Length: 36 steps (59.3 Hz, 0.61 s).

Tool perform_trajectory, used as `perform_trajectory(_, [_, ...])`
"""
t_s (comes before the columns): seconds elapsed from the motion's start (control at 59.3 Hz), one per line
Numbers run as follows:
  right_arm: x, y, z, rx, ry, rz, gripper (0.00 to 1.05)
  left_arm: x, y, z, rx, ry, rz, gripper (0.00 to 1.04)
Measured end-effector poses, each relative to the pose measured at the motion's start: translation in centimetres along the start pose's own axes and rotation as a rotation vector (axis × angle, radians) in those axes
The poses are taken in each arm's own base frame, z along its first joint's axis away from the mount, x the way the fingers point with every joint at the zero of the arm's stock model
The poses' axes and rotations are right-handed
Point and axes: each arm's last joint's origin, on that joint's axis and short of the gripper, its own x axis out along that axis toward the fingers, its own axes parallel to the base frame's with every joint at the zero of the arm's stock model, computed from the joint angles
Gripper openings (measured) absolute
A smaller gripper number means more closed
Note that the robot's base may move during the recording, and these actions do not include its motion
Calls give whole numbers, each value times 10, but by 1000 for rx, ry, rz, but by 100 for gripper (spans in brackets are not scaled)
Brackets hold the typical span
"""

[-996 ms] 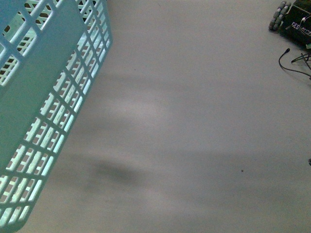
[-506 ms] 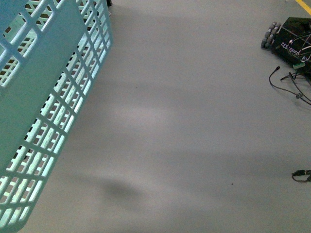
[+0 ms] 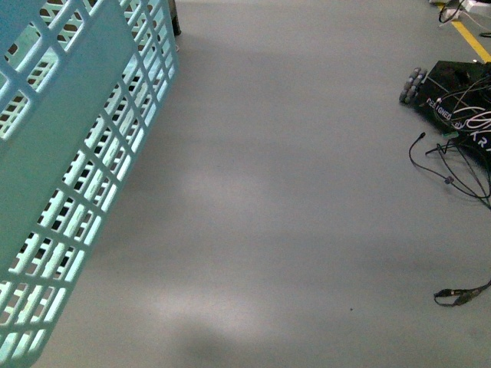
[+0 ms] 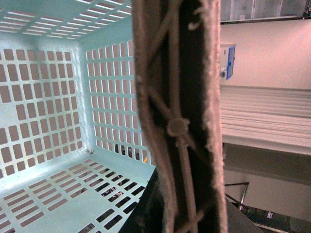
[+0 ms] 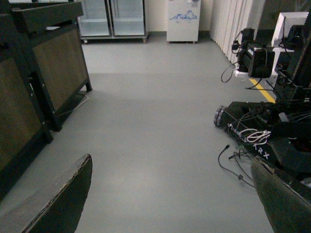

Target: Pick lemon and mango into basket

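The turquoise basket (image 3: 73, 153) hangs tilted at the left of the front view, above the grey floor. In the left wrist view I look into its slotted inside (image 4: 53, 131), which shows no fruit on the floor I can see. Its brown handle (image 4: 180, 97) with white ties fills the middle of that view, and my left gripper (image 4: 187, 216) is shut on it. My right gripper (image 5: 170, 204) is open over bare floor, with one dark finger (image 5: 56, 201) at each side. The lemon and the mango are out of view.
A black wheeled base (image 3: 449, 96) with tangled cables sits on the floor at the right, with a loose cable (image 3: 460, 295) nearer. A yellow floor line (image 3: 472, 38) runs behind it. The right wrist view shows a dark cabinet (image 5: 43, 73) and glass-door fridges (image 5: 112, 19) far off.
In the front view the wheeled base and cables have slid down and left, with more of them showing. The basket keeps its place at the left. The floor shadow has dropped toward the bottom edge.
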Motion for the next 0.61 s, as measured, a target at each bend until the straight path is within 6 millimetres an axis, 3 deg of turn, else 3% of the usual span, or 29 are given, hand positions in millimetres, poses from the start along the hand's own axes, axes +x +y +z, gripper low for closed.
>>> perform_trajectory(0.607, [0, 0, 0, 0, 0, 0, 96, 0, 0, 0, 0, -1, -1, 5])
